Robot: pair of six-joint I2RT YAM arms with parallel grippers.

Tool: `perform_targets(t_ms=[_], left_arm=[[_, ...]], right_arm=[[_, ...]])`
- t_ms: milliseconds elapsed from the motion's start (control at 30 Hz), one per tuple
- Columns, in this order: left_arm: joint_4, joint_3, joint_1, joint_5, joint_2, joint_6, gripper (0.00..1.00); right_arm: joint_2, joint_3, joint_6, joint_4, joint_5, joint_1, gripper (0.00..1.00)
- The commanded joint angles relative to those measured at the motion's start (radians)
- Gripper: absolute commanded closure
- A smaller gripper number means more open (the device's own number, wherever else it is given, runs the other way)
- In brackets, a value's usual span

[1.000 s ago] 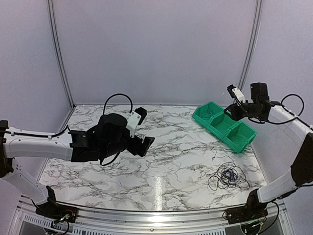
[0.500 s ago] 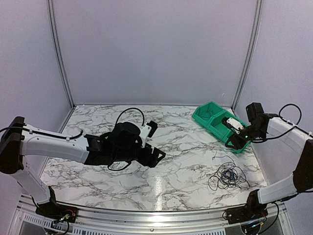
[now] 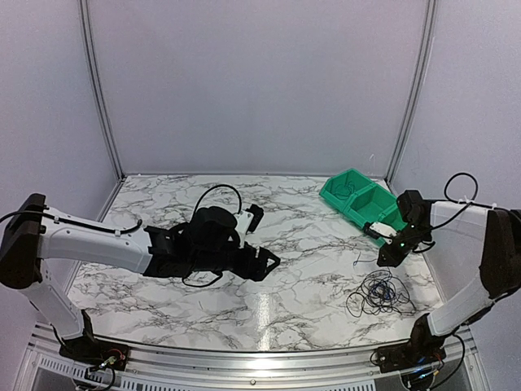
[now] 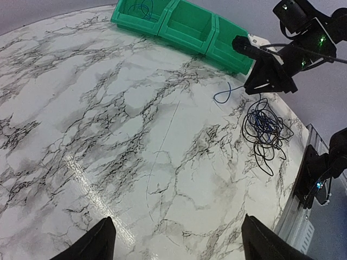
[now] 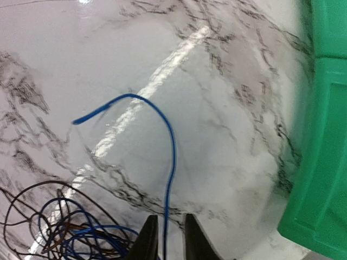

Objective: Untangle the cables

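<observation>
Right tool (image 5: 171, 227) w/ jaws narrowly apart astride blue wire end (image 5: 171, 146) of cables (image 3: 378, 293) heaped on bench (image 3: 309, 281) nr green bins (image 3: 358, 199), right side; left tool (image 4: 178, 227) wide open over mid-bench.

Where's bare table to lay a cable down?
Free: the table's middle, between the left fingers and the cables; also the far strip left of the green bins. Crowded: the right side, where the right fingers hang between bins and cables.

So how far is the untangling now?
Done: one thin wire seems to lie in the green bin. In hand: the right fingers straddle a blue wire beside the tangle. To do: the tangle lies knotted; the left fingers hover open, empty.
</observation>
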Motion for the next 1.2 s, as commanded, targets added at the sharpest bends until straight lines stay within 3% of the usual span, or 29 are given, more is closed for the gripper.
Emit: perform_targets(t_ms=[0, 33, 167, 467, 733, 967, 1167], left_arm=[[0.029, 0.032, -0.007, -0.001, 0.028, -0.015, 0.16], [0.030, 0.036, -0.008, -0.010, 0.031, -0.011, 0.16], [0.087, 0.038, -0.021, -0.068, 0.035, 0.050, 0.16], [0.303, 0.046, -0.042, -0.144, 0.039, 0.179, 0.16], [0.426, -0.042, -0.062, -0.231, 0.040, 0.079, 0.19], [0.406, -0.078, -0.069, -0.401, 0.076, -0.002, 0.27], [0.406, -0.069, -0.070, -0.399, 0.126, -0.091, 0.26]], right_arm=[[0.002, 0.032, 0.005, 0.010, 0.000, 0.009, 0.95], [-0.003, 0.044, 0.007, 0.005, -0.017, 0.010, 1.00], [-0.027, 0.096, 0.012, 0.001, -0.128, 0.057, 1.00], [-0.018, 0.312, 0.053, 0.019, -0.303, 0.321, 1.00], [0.108, 0.359, 0.100, 0.127, -0.351, 0.493, 1.00], [0.193, 0.374, 0.128, 0.162, -0.393, 0.539, 1.00], [0.175, 0.364, 0.146, 0.182, -0.423, 0.540, 1.00]])
